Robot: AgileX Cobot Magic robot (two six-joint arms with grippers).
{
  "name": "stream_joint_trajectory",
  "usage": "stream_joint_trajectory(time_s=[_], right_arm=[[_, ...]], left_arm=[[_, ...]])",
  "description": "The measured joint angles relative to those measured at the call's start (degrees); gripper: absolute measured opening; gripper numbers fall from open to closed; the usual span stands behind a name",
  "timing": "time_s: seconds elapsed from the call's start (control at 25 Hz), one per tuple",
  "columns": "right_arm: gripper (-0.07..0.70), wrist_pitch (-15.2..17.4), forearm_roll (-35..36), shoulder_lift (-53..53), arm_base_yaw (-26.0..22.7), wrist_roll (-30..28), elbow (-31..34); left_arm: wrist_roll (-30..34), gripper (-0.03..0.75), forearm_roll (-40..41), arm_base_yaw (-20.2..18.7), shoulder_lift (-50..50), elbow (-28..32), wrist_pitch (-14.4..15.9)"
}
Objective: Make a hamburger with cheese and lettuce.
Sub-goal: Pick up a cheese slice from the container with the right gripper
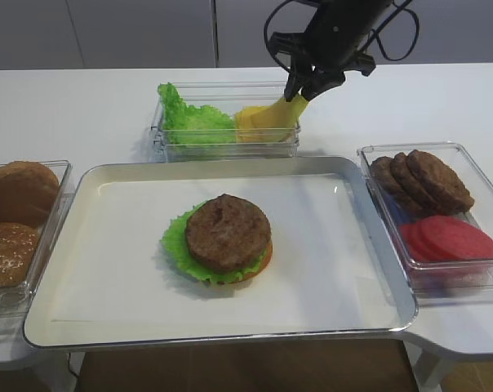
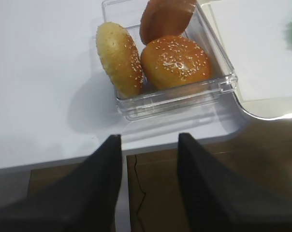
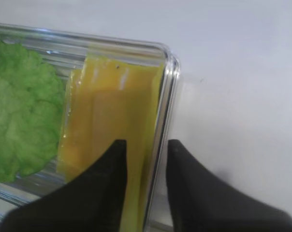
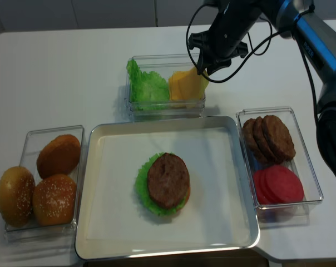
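Glossy metal tray [image 1: 377, 245], clear plastic boxes [image 1: 463, 278]

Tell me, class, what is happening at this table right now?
A two-armed robot is building a hamburger: bun base, lettuce leaf and patty already sit stacked on the metal tray. The right gripper is at the clear container behind the tray, its fingers pinching a corner of a yellow cheese slice, which is partly lifted over the rim. The left gripper hangs open and empty near the box of buns.
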Motion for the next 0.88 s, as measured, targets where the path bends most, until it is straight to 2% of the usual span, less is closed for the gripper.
stream_joint_trajectory(time_s=[0.2, 0.28, 0.88], right_arm=[[0.109, 0.8, 0.0, 0.0, 0.0, 0.0, 0.0], [0.086, 1.0, 0.0, 0.0, 0.0, 0.0, 0.0], [0.044, 1.6, 0.6, 0.0, 0.0, 0.1, 0.0]], left_arm=[[0.0, 0.288, 0.0, 0.0, 0.0, 0.0, 0.0], [0.0, 0.288, 0.0, 0.0, 0.0, 0.0, 0.0], [-0.1, 0.288, 0.0, 0.0, 0.0, 0.0, 0.0]])
